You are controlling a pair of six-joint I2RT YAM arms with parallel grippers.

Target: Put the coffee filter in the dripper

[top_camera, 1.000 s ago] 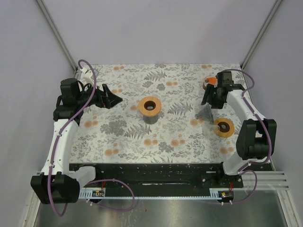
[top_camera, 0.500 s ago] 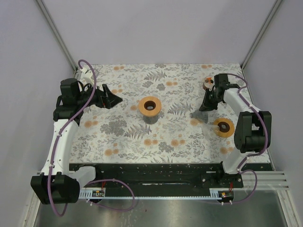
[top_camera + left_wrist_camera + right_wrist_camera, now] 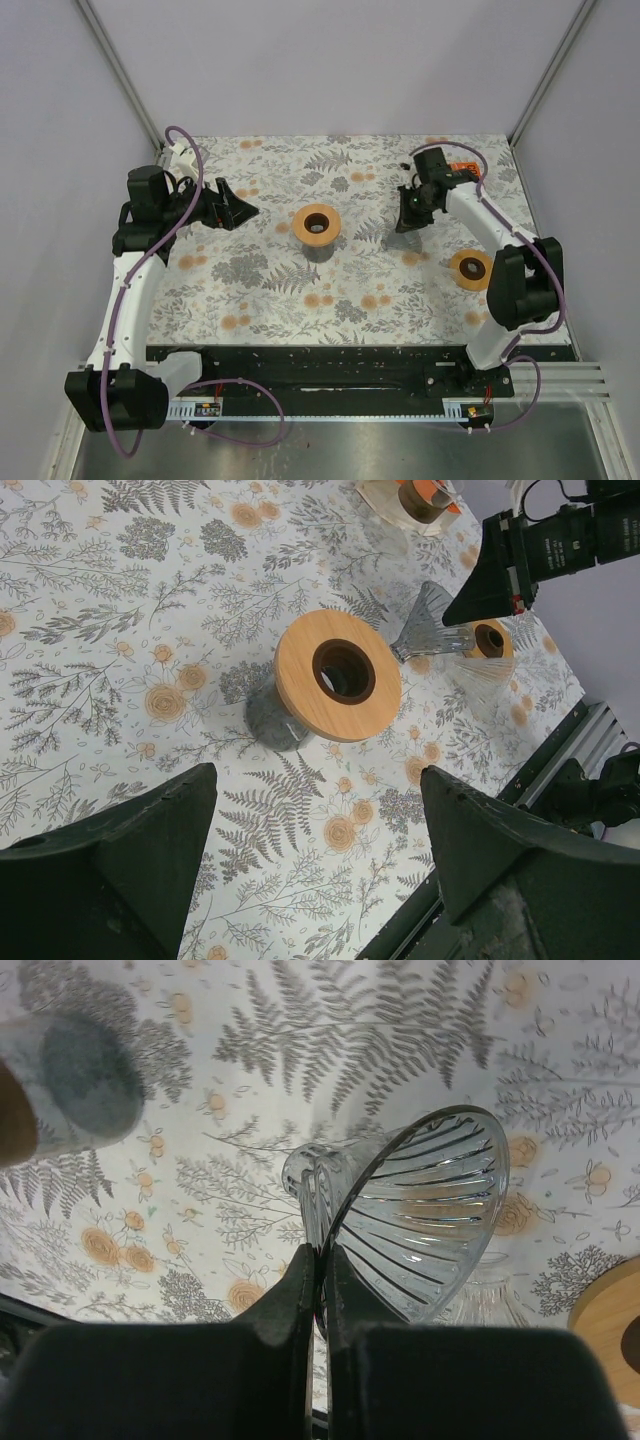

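Bright, even light on the patterned table point(image 3: 300, 290), shadows soft and faint. Top view sharp throughout. Left wrist view: table crisp, the left gripper point(image 3: 315, 780) dark and slightly soft at the near edge. Right wrist view: right gripper point(image 3: 320, 1300) black and blurred, thin glints on the glass dripper point(image 3: 430, 1210), the grey stand point(image 3: 85, 1080) out of focus.
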